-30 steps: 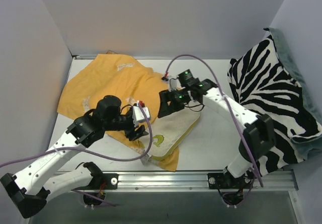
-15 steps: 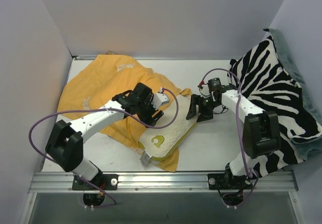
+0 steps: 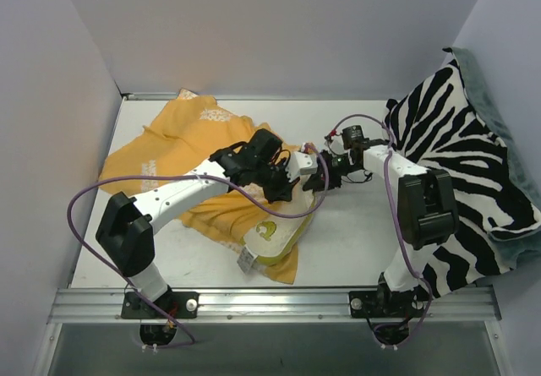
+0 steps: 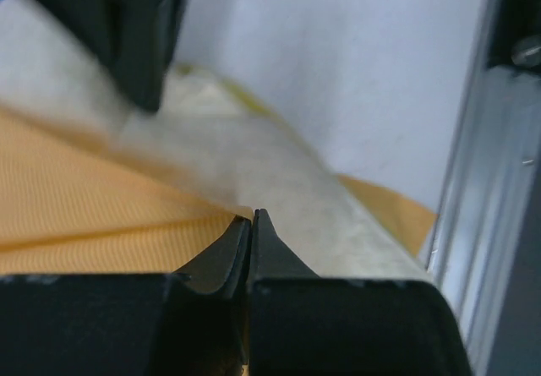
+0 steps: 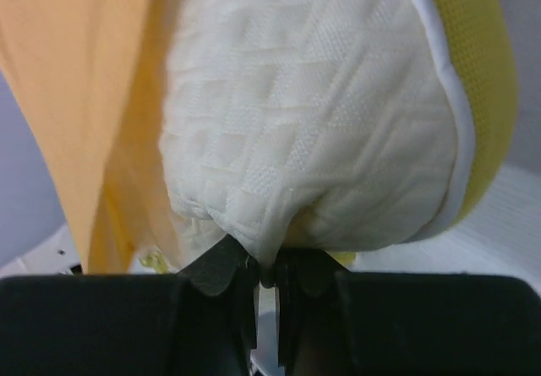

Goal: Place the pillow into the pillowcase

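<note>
No writing is legible anywhere. The white print patches (image 3: 211, 116) on the pillowcase (image 3: 173, 144) are too small to read. The pillow (image 3: 275, 234) tag (image 3: 245, 263) looks blank.

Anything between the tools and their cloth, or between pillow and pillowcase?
Nothing visible. The right tool is shut on a corner of the pillow. The left tool is shut on the pillowcase edge, right beside the pillow. The zebra blanket lies off to the right, apart from both.

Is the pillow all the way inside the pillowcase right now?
No, the top view shows the near end of the pillow, with its yellow-green mark, lying uncovered outside the pillowcase.
</note>
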Controlling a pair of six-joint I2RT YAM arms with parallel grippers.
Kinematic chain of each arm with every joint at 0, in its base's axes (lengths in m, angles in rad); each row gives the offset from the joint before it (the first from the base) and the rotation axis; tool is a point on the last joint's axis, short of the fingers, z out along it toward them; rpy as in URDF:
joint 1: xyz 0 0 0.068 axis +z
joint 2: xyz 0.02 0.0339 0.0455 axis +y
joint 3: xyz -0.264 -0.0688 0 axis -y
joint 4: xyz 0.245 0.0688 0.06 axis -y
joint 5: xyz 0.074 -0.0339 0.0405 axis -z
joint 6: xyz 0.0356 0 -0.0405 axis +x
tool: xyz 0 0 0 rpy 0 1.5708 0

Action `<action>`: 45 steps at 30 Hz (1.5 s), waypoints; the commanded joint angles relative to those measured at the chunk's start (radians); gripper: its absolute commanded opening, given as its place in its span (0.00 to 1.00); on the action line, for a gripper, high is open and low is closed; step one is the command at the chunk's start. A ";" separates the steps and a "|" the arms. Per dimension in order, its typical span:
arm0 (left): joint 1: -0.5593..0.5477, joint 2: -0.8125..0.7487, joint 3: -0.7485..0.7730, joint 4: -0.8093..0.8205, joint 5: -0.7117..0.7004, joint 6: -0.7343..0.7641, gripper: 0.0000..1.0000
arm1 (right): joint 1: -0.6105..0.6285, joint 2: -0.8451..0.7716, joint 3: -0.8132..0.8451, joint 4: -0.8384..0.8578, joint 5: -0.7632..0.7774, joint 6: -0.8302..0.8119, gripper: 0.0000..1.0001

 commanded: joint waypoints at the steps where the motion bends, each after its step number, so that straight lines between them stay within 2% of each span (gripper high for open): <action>1: -0.112 -0.002 0.178 0.073 0.337 -0.074 0.00 | 0.059 -0.137 -0.033 0.341 -0.198 0.255 0.00; 2: -0.122 0.004 0.189 0.072 0.377 -0.079 0.00 | 0.078 -0.150 -0.045 0.368 -0.202 0.336 0.00; 4: -0.114 -0.001 0.168 0.058 0.397 -0.073 0.00 | 0.082 -0.165 -0.056 0.428 -0.189 0.363 0.00; 8: -0.030 -0.071 0.013 0.018 0.391 -0.015 0.00 | 0.059 -0.165 -0.112 0.378 -0.132 0.244 0.00; 10: -0.002 -0.123 -0.044 -0.020 0.361 0.037 0.00 | 0.058 -0.170 -0.135 0.286 -0.113 0.175 0.00; 11: 0.012 -0.138 -0.089 -0.038 0.348 0.057 0.03 | 0.061 -0.171 -0.143 0.269 -0.104 0.139 0.00; 12: 0.016 -0.167 -0.105 -0.054 0.329 0.076 0.22 | 0.074 -0.167 -0.143 0.205 -0.094 0.068 0.00; 15: 0.048 -0.215 -0.104 -0.075 0.226 0.073 0.57 | 0.084 -0.147 -0.116 0.056 -0.077 -0.049 0.15; 16: 0.061 -0.218 -0.087 -0.068 0.183 0.042 0.70 | 0.067 -0.156 -0.116 0.034 -0.066 -0.060 0.30; 17: 0.079 -0.217 -0.067 -0.059 0.157 0.022 0.72 | 0.055 -0.170 -0.119 0.028 -0.055 -0.065 0.38; 18: 0.116 -0.199 -0.012 -0.040 0.141 0.004 0.73 | 0.041 -0.199 -0.120 0.023 -0.038 -0.068 0.53; 21: 0.168 -0.118 0.091 0.030 -0.006 -0.093 0.77 | -0.004 -0.223 -0.090 0.016 0.014 -0.061 0.70; 25: 0.177 0.053 0.239 0.058 -0.176 -0.128 0.81 | -0.010 -0.201 -0.051 -0.003 0.087 -0.036 0.75; 29: 0.183 0.270 0.372 0.040 -0.227 -0.119 0.81 | -0.010 -0.136 -0.059 -0.035 0.074 -0.012 0.75; 36: 0.190 0.464 0.476 0.029 -0.256 -0.130 0.81 | 0.004 -0.056 -0.111 0.017 -0.027 0.031 0.75; 38: 0.193 0.504 0.485 0.026 -0.277 -0.130 0.80 | 0.007 -0.046 -0.135 0.061 -0.069 0.062 0.70; 41: 0.194 0.542 0.507 0.020 -0.285 -0.134 0.68 | 0.030 -0.009 -0.139 0.127 -0.109 0.103 0.51; 42: 0.194 0.567 0.525 0.012 -0.275 -0.139 0.63 | 0.038 0.007 -0.137 0.158 -0.122 0.114 0.41; 43: 0.194 0.579 0.539 0.004 -0.253 -0.153 0.49 | 0.045 0.016 -0.137 0.176 -0.132 0.137 0.36; 45: 0.193 0.610 0.568 -0.014 -0.164 -0.180 0.33 | 0.053 0.031 -0.136 0.242 -0.152 0.160 0.20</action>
